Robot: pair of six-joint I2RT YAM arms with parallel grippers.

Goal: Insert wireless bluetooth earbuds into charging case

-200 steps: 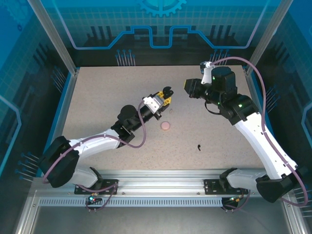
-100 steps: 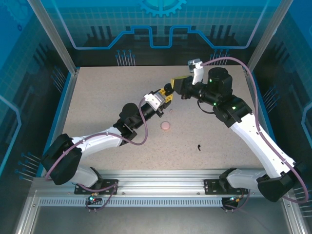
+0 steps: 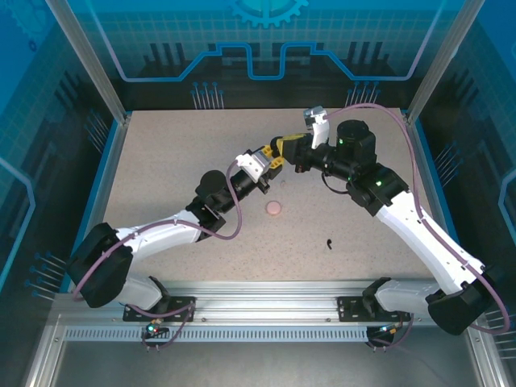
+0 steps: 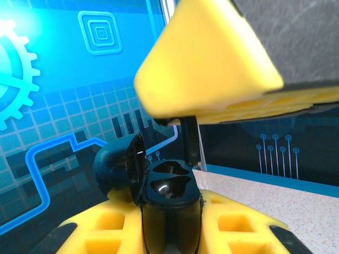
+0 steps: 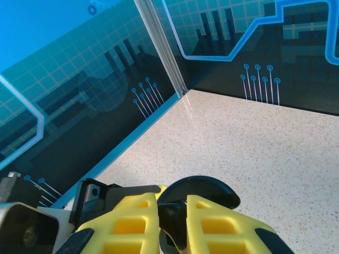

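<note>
The black earbud [image 4: 189,135] hangs stem-down at frame centre, just above the open black charging case [image 4: 168,193]. The right gripper [image 5: 172,206] pinches it, and the left gripper [image 3: 273,158] clamps the case. Line the stem up with its well, lower slowly, then release.

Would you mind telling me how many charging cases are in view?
1. A black case, lid open, is held in the left gripper; a pink disc lies on the table nearby. The arms may hide others.
</note>
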